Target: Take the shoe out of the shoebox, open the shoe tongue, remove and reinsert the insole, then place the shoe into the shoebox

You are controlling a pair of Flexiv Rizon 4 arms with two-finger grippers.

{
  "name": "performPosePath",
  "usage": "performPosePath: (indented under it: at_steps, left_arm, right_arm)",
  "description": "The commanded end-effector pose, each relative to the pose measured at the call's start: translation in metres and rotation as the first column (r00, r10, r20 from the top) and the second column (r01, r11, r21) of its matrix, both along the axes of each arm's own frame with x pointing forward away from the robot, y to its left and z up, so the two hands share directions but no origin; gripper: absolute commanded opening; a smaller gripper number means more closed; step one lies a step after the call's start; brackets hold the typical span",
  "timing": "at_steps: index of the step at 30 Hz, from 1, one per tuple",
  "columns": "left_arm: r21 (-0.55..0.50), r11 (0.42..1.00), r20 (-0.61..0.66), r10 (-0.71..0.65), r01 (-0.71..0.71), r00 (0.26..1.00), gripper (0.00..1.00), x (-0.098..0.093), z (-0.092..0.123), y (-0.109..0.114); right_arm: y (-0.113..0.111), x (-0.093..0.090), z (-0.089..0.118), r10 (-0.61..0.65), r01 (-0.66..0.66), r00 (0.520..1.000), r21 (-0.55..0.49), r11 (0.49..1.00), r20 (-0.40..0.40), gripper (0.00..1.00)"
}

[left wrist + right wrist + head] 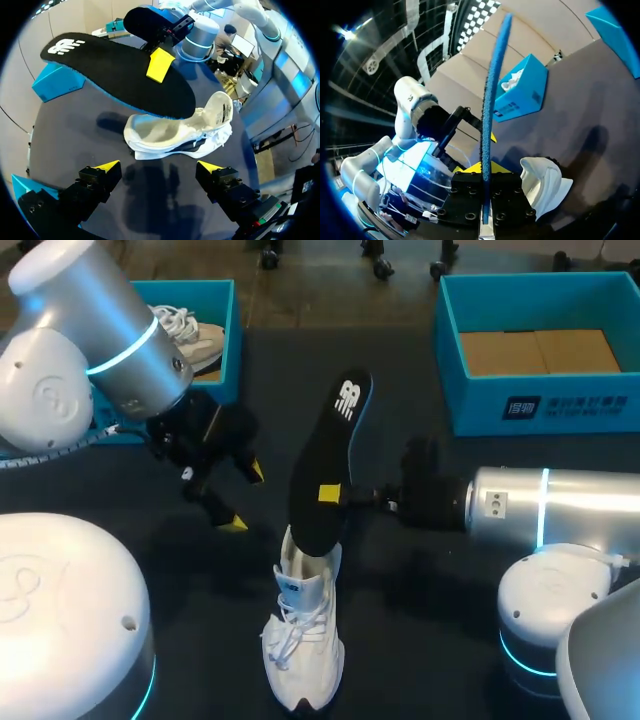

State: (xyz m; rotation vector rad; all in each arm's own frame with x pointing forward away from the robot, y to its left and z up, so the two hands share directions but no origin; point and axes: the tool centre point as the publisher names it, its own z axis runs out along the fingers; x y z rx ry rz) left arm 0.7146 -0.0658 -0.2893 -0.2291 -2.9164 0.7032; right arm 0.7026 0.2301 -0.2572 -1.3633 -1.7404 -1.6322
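Across dark table (pixel 400 600), head view: white shoe (pixel 303 640) upright near front middle. Black insole (pixel 330 455) slants up from its opening, pinched by right gripper (pixel 331 494). Left gripper (pixel 245 498) spread, beside insole. Teal left shoebox (pixel 233 330) at far left holds second shoe (pixel 195 340); right shoebox (pixel 520 405) at far right.
Left wrist view: shoe ahead of spread fingers, insole over it.
Right wrist view: insole edge-on between clamping fingers, shoe beside them.

White shoe (pixel 303 640), black insole (pixel 325 452) — tilted above it
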Motion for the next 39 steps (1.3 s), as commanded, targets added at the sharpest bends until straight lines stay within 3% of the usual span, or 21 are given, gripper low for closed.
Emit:
performPosePath:
  at_steps: [1, 5, 7, 20, 28, 30, 39]
  left_arm:
    - [-0.032, 0.999, -0.009, -0.023, 0.023, 1.000, 1.00, -0.003, -0.012, -0.004]
    - [0.012, 1.000, -0.020, -0.026, 0.026, 0.999, 1.00, -0.010, -0.027, -0.008]
    - [0.028, 0.999, -0.028, -0.024, 0.025, 0.999, 1.00, -0.012, -0.029, -0.005]
    - [0.036, 0.998, -0.031, -0.051, 0.052, 0.998, 1.00, -0.013, -0.031, -0.008]
    - [0.041, 0.995, -0.031, -0.093, 0.095, 0.995, 1.00, -0.020, -0.041, -0.015]
    - [0.043, 0.993, -0.034, -0.105, 0.106, 0.994, 1.00, -0.022, -0.042, -0.015]
    - [0.043, 0.993, -0.034, -0.105, 0.106, 0.994, 1.00, -0.022, -0.042, -0.015]
  right_arm:
    - [0.005, 0.002, 0.001, 0.008, -0.008, 1.000, -0.019, 1.000, 0.010, 0.00]
    - [0.004, 0.004, 0.001, 0.022, -0.021, 0.998, -0.012, 1.000, 0.064, 0.00]
    - [0.005, 0.003, -0.002, 0.016, -0.015, 0.999, -0.020, 1.000, 0.052, 0.00]
    - [0.003, 0.002, -0.005, 0.018, -0.018, 0.999, -0.016, 1.000, 0.049, 0.00]
    - [0.004, 0.011, -0.011, 0.111, -0.106, 0.985, -0.046, 0.993, 0.134, 0.00]
    - [-0.001, 0.009, -0.018, 0.138, -0.141, 0.975, 0.005, 0.990, 0.173, 0.00]
    - [-0.001, 0.009, -0.018, 0.138, -0.141, 0.975, 0.005, 0.990, 0.173, 0.00]
